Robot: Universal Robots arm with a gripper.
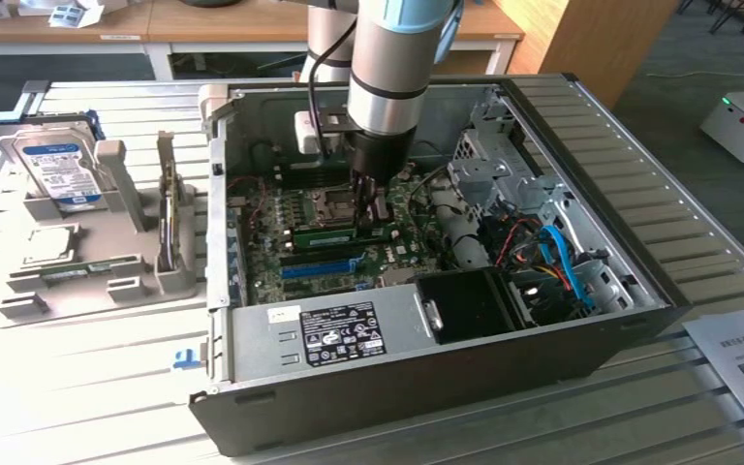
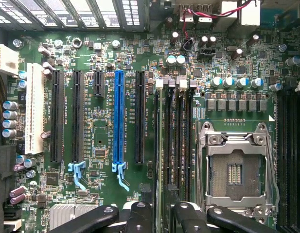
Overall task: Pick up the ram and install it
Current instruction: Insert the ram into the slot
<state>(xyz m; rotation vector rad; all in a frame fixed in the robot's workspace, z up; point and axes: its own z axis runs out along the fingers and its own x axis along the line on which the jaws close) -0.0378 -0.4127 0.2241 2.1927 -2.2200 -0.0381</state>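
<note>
Claw (image 1: 375, 215) (image 2: 160, 216): lowered inside the open computer case (image 1: 256, 341), fingers drawn in close and, as far as the edge-on wrist view allows, pinching the ram (image 2: 158, 145) (image 1: 346, 235). The ram stands on edge directly beneath the claw, in line with the memory slots (image 2: 181, 141) (seating not verifiable). CPU socket (image 2: 235, 172) is just beside the claw, and the blue slot (image 2: 118, 121) is on the opposite side, further out. Hard drive (image 1: 55, 165) sits well apart, outside the case.
</note>
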